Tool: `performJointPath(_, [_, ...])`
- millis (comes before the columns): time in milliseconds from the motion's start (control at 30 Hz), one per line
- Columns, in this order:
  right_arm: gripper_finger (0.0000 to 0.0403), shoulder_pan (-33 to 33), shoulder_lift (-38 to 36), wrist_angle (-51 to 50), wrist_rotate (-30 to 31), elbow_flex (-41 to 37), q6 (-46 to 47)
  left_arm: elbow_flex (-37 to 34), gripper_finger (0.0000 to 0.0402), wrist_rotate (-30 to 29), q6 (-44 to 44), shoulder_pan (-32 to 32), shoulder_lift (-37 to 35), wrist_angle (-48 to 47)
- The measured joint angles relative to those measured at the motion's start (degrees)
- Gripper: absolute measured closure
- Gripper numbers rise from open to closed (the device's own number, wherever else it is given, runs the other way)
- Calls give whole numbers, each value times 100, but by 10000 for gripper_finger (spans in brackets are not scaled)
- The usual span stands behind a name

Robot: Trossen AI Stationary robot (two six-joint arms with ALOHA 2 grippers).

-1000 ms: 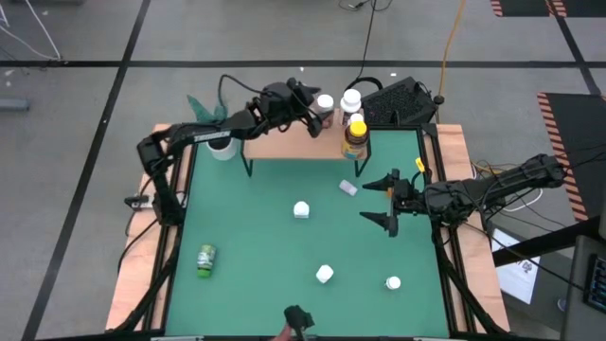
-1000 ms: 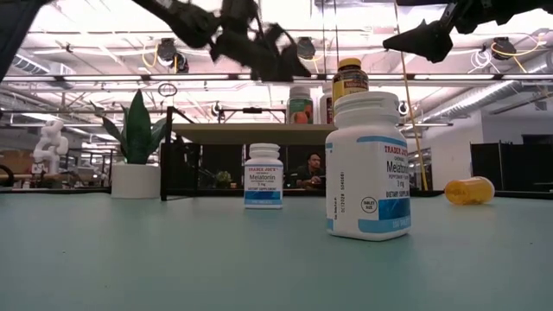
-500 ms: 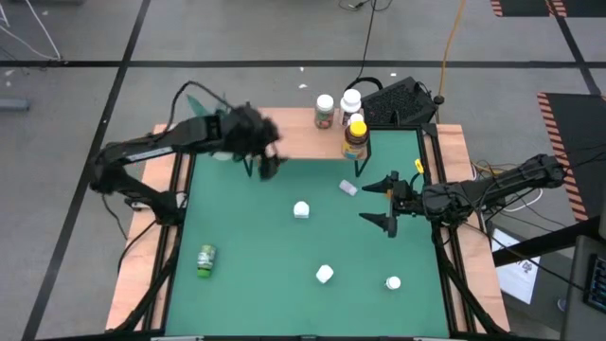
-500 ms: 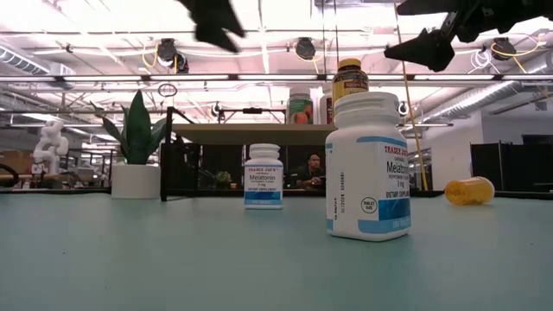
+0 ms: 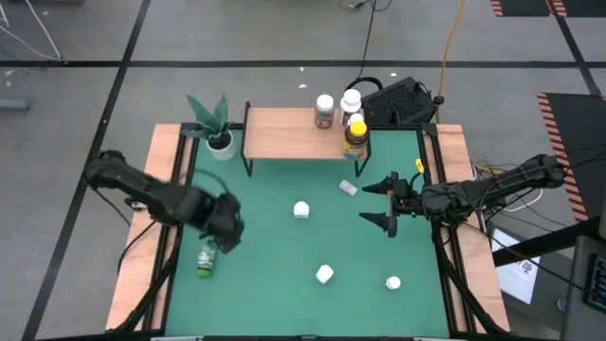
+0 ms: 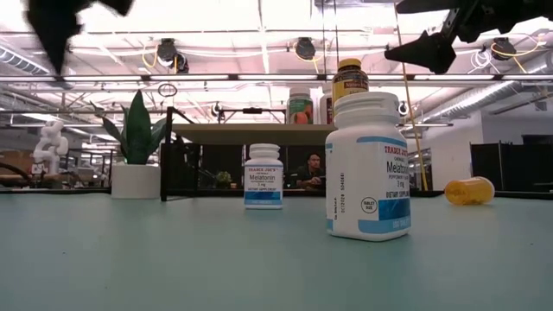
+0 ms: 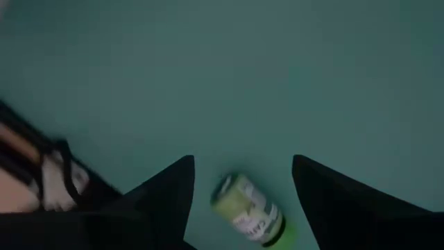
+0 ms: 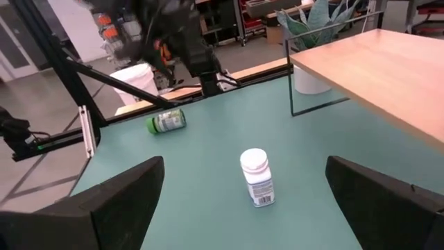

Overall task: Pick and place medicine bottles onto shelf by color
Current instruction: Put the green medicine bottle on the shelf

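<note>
medicine bottles [image 5: 352, 121] stand in a cluster at the right end of the shelf [image 5: 284, 134] in the high view; white ones sit scattered on the green table [image 5: 275, 275], and a green bottle [image 5: 205, 260] lies near its left edge, just beside the left end effector [image 5: 225, 227]. the right end effector [image 5: 386, 202] hovers spread wide at the table's right side.

low view: two white bottles [image 6: 370, 166] stand upright, and an orange one [image 6: 469, 190] lies at right.

left wrist view: spread fingers [image 7: 170, 194] frame the lying green bottle without touching it.

right wrist view: a white bottle [image 8: 256, 177] stands between wide-open fingers [image 8: 128, 194].
</note>
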Motion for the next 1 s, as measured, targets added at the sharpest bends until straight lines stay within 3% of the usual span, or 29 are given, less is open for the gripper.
performJointPath(267, [9,0,1,1,-2,0,95,-1449,95,376,-1932,-1033,2,845])
performJointPath(467, [9,0,1,2,-2,0,108,-2246,36,898,-2338,-1248,2,1652])
performJointPath(600, [9,0,0,2,-2,0,116,-2771,22,1359,-2475,-1345,2,2536])
performJointPath(800, [9,0,1,2,-2,0,145,-3163,56,1628,-2566,-1436,2,2947])
performJointPath(1000, [9,0,2,2,-2,0,221,-3120,154,1576,-2353,-1437,2,2978])
